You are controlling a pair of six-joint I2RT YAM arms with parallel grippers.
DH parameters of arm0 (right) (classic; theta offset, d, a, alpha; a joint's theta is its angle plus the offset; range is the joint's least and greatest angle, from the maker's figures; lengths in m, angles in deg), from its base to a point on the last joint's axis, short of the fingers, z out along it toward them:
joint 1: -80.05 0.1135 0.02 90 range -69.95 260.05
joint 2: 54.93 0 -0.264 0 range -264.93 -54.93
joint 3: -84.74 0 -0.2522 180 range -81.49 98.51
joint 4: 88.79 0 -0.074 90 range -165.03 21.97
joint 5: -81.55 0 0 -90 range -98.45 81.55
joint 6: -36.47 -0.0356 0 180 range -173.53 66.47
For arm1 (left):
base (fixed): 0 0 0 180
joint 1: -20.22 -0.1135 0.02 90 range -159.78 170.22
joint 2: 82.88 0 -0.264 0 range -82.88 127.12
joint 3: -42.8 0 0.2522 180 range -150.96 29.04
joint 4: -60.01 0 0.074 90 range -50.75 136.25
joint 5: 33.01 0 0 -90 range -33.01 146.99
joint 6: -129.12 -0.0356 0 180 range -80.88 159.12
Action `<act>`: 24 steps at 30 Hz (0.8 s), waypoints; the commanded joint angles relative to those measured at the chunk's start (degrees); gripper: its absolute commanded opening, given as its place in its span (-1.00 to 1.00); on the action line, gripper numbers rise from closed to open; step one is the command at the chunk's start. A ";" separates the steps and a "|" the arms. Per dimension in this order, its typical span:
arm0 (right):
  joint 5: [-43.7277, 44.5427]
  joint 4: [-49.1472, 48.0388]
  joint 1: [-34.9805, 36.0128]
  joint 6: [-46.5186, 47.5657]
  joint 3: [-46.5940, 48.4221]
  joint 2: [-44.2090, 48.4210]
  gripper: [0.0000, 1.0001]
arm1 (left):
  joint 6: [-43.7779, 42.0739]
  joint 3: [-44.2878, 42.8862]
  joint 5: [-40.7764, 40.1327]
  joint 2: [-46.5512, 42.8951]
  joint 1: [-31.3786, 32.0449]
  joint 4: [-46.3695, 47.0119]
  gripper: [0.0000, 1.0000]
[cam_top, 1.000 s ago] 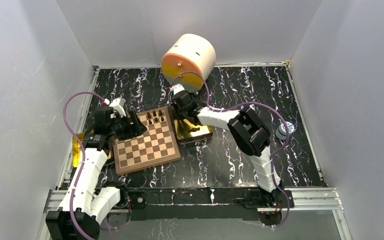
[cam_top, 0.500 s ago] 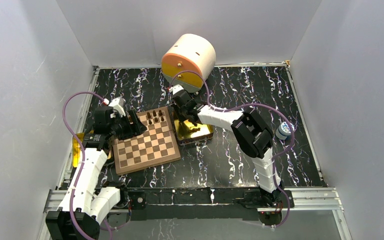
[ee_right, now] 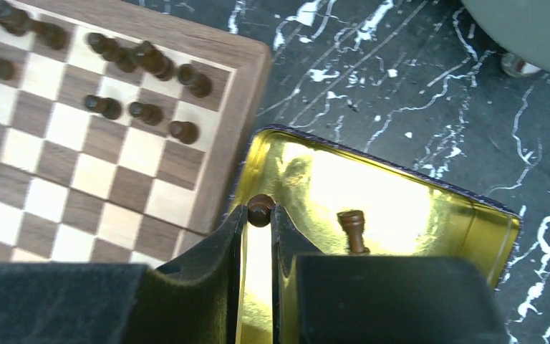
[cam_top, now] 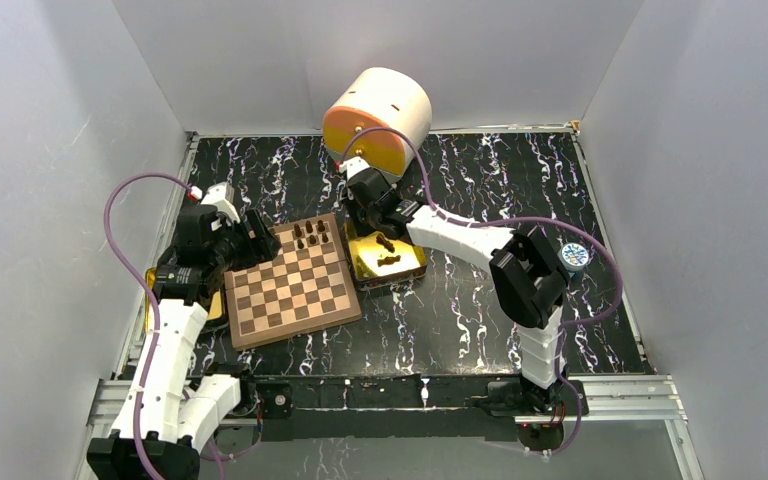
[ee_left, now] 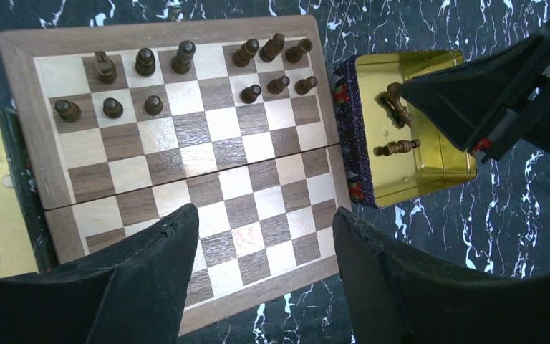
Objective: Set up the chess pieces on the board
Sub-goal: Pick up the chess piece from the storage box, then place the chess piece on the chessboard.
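Pinching a tiny dark brown held piece (ee_right: 261,208) by its round head, the right gripper (ee_right: 258,213) has both black fingers squeezed on it, one on each side. It hangs over the gold tin (ee_right: 408,190), close to the tin's wall at 9 o'clock in the right wrist view. I cannot tell if its foot touches the tin floor. A loose piece (ee_right: 353,228) sits in the tin at 3 o'clock from it, away from the fingers.

Twelve chess pieces (ee_left: 184,56) stand in two rows along the far edge of the board (ee_left: 222,183), at 12 o'clock in the left wrist view. They are small, smooth and knobby. The board is flat wood with light and dark squares and a brown rim. The tin is shiny inside and dark outside, and it sits just beside the board at 3 o'clock. The table (cam_top: 480,320) is black with white wiggly lines.

The right arm bends at its elbow and reaches toward 10 o'clock in the top view. The left gripper (ee_left: 263,215) hangs above the board's far left corner, fingers spread wide and holding nothing.
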 commanded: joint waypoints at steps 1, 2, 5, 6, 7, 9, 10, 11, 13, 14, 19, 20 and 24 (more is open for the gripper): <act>-2.84 -0.92 2.06 -3.10 1.89 4.41 -0.60 | -1.26 -3.09 -3.40 -2.03 -0.32 -2.24 0.33; -2.81 -1.03 2.57 -3.49 1.95 4.42 -0.61 | -0.96 -3.19 -3.79 -2.11 -0.33 -2.30 0.33; -2.13 -1.23 4.30 -3.71 2.06 3.96 -0.61 | -0.53 -3.77 -4.75 -2.36 -0.32 -2.68 0.32; -1.78 -1.53 4.92 -3.76 1.99 3.82 -0.61 | -0.42 -3.95 -5.33 -2.52 -0.33 -2.79 0.31; -1.47 -1.79 5.59 -3.73 1.85 3.57 -0.61 | -0.33 -4.05 -5.92 -2.76 -0.33 -2.97 0.31; -0.68 -2.41 6.96 -3.53 1.71 3.00 -0.61 | -0.12 -4.26 -7.18 -3.56 -0.33 -3.16 0.31; 0.10 -2.45 7.64 -3.45 1.83 2.51 -0.60 | -0.05 -4.35 -7.58 -3.93 -0.33 -3.16 0.31; 0.43 -2.60 8.20 -3.39 1.88 2.03 -0.61 | 0.03 -4.36 -7.88 -4.37 -0.32 -3.16 0.31; 0.91 -3.06 9.32 -3.04 2.09 0.95 -0.60 | 0.05 -4.28 -8.22 -4.95 -0.32 -3.16 0.31; 1.10 -3.17 9.87 -2.83 2.27 0.43 -0.59 | 0.10 -4.27 -8.32 -5.11 -0.32 -3.21 0.31; 1.89 -4.47 11.59 -2.34 2.53 -2.19 -0.57 | 0.23 -4.02 -8.35 -5.29 -0.28 -3.27 0.31; 1.97 -4.81 11.84 -2.14 2.52 -2.91 -0.57 | 0.29 -4.01 -8.17 -5.23 -0.25 -3.25 0.31; 2.11 -4.85 12.25 -1.86 3.08 -5.04 -0.55 | 0.40 -3.66 -6.48 -4.78 -0.32 -2.86 0.31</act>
